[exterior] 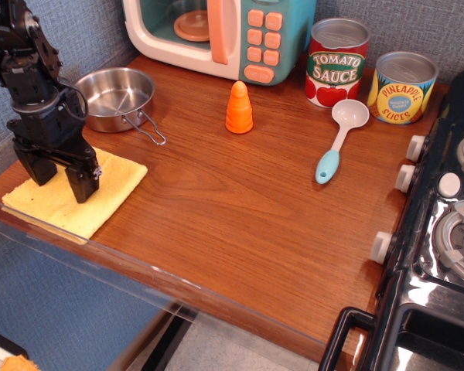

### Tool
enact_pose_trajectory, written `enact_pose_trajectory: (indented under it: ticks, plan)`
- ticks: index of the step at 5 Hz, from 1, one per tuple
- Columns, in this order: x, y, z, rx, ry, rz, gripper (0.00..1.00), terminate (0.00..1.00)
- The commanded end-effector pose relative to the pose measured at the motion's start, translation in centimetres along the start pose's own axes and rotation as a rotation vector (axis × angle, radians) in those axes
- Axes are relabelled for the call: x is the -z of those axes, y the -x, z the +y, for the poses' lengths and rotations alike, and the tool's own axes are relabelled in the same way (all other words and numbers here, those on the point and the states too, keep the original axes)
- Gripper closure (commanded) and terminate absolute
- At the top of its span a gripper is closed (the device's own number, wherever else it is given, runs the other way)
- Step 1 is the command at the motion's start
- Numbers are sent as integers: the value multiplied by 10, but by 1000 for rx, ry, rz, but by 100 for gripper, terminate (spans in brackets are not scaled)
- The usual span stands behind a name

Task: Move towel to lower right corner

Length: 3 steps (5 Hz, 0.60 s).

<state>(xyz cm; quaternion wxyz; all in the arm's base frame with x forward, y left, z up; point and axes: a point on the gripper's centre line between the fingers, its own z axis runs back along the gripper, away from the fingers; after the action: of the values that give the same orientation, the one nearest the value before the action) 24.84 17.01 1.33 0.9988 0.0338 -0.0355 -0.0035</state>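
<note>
A black robot arm enters from the upper left of the view and reaches downward. Its upper links are boxy and dark, with a thin black cable looping out from the wrist on the side toward the middle of the scene. At the end of the arm, the tool (60, 179) points straight down. It has two thick, blocky black fingers (83, 184) that stand parallel and apart, with a clear gap between them, so the jaws are spread and hold nothing. The finger nearer the middle of the view reaches slightly lower in the picture than the other. Both fingertips sit low, close to the counter (240, 209) surface.
</note>
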Motion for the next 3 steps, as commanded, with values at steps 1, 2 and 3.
enact_pose_trajectory:
  ticks: [1,2,3]
  plan:
    - [10,0,-2,4,-23,44,0,0]
    - [11,2,-9,0,0,53,0,0]
    - [6,0,-28,13,14,45,0,0]
